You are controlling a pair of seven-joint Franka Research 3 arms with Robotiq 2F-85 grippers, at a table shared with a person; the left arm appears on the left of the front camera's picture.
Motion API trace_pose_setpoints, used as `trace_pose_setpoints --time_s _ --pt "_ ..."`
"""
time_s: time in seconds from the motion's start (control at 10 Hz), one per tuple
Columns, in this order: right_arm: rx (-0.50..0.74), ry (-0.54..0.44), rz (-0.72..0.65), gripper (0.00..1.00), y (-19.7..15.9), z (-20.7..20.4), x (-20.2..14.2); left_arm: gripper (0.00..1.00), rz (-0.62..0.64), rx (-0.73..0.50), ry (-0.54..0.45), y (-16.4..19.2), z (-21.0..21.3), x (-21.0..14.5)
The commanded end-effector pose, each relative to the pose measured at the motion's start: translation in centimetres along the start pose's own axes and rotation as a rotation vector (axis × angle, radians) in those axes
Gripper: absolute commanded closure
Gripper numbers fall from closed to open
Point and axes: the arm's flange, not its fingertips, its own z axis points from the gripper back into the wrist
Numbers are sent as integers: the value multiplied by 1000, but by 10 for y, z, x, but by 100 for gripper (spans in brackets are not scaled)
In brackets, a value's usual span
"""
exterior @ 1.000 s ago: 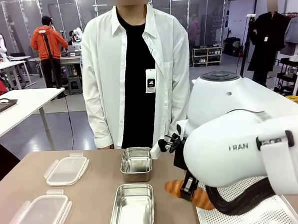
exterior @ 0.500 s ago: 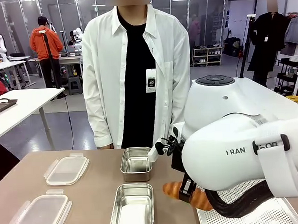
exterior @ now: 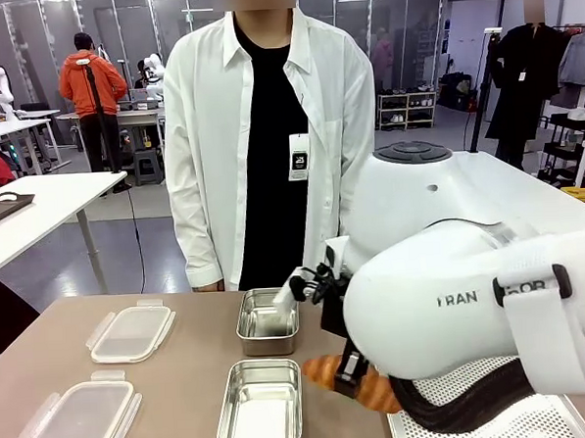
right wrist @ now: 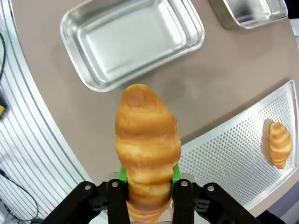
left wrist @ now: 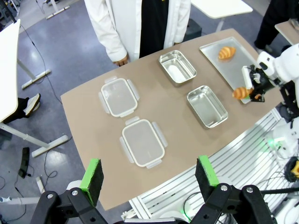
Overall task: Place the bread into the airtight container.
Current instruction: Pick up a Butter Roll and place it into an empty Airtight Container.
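A golden croissant-shaped bread is held lengthwise in my right gripper, which is shut on it between green pads. In the front view the bread hangs just right of the near steel container, a little above the table. That container lies open right beyond the bread's tip. A second steel container stands behind it, close to the person. My left gripper is open high above the table, with nothing between its fingers. From there the held bread shows beside the near container.
Two clear plastic lids lie on the table's left side. A perforated metal tray on the right holds another croissant. A person in a white shirt stands at the far edge.
My right gripper has carried the bread leftward, from over the tray's edge to just beside the near steel container. The left arm's surroundings look unchanged.
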Motion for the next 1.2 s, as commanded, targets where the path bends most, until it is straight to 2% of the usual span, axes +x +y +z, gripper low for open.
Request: trace_pose_setpoints --time_s 0.0,0.1,0.2,0.3,0.4,0.7,0.9,1.1 --pt "-28 35 -72 64 39 -5 27 0 -11 -1 1 -1 1 -1" --pt "-12 46 -137 64 55 -4 37 0 -11 -1 1 -1 1 -1" --pt "-46 71 -248 64 60 -12 52 0 -11 -1 1 -1 1 -1" --pt "-21 61 -352 64 60 -24 65 0 -11 -1 1 -1 1 -1" --pt "-34 35 -411 64 58 -35 74 0 -11 -1 1 -1 1 -1" --pt "-43 42 -569 64 41 -56 90 0 -11 -1 1 -1 1 -1" --pt "-34 20 -706 64 35 -63 99 0 -11 -1 1 -1 1 -1" --pt "-50 25 -784 64 34 -67 109 0 -11 -1 1 -1 1 -1"
